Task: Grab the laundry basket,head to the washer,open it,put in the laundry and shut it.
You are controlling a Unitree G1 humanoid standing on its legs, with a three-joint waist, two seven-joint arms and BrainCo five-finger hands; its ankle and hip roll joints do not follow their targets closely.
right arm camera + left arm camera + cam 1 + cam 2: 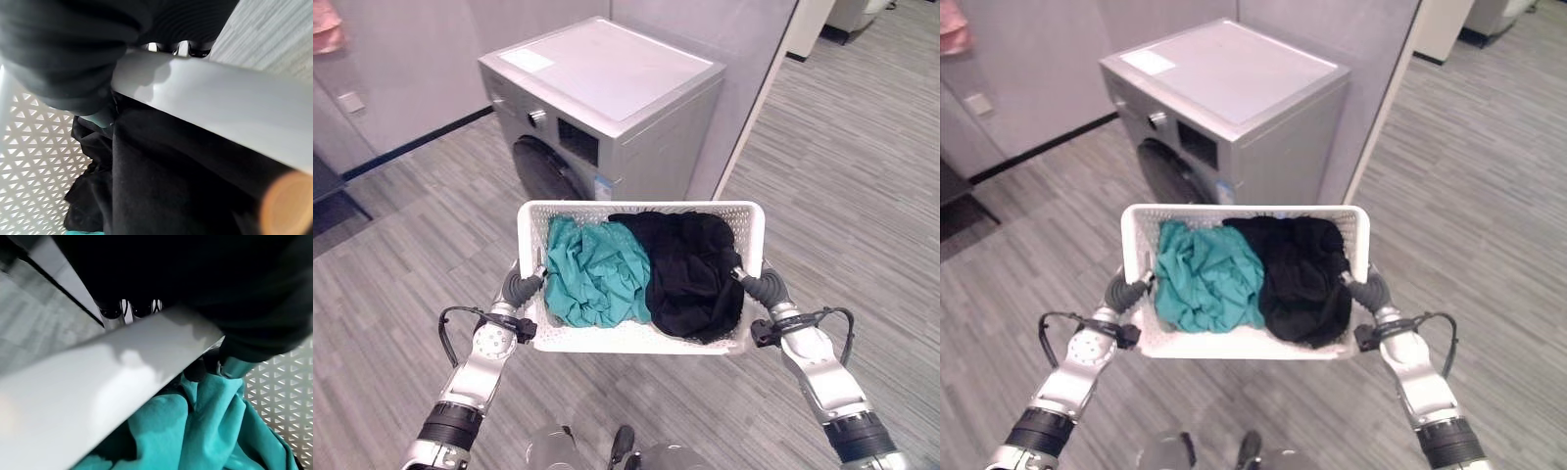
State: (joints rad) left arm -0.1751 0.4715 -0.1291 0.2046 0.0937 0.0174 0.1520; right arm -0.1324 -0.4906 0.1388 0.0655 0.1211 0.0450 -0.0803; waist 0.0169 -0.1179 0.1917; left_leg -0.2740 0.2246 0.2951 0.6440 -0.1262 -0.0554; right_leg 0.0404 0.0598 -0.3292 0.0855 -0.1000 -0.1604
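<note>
I hold a white perforated laundry basket [636, 210] above the floor, between both arms. A teal cloth [592, 272] fills its left half and a black cloth [690, 269] its right half. My left hand [522, 288] is curled round the basket's left rim [98, 387], thumb inside against the teal cloth [215, 431]. My right hand [759, 286] is curled round the right rim [220, 103], thumb by the black cloth [161, 186]. A silver front-loading washer [607, 98] stands just beyond the basket, its dark round door [543, 171] shut.
A grey wall [411, 59] runs behind the washer and a white partition edge [759, 98] stands at its right. Grey striped floor [842, 176] stretches away on the right and lies to the left [391, 274] of the washer.
</note>
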